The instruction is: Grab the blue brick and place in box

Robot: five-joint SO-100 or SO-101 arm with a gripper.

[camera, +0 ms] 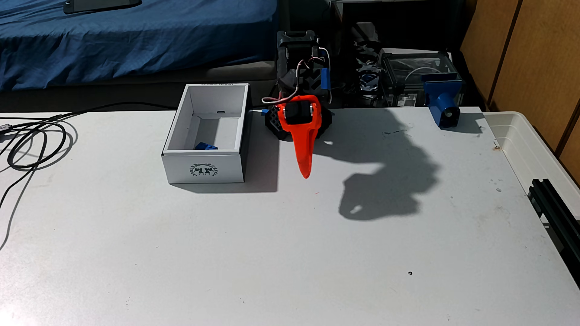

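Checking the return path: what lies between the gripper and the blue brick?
In the fixed view, the box's right wall stands between the gripper and the brick.

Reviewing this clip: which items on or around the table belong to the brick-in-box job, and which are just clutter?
Job items:
blue brick, already lying inside the box
white box
orange gripper, hanging beside the box with nothing in it

Clutter:
black cables
blue bracket
translucent tray
black rail
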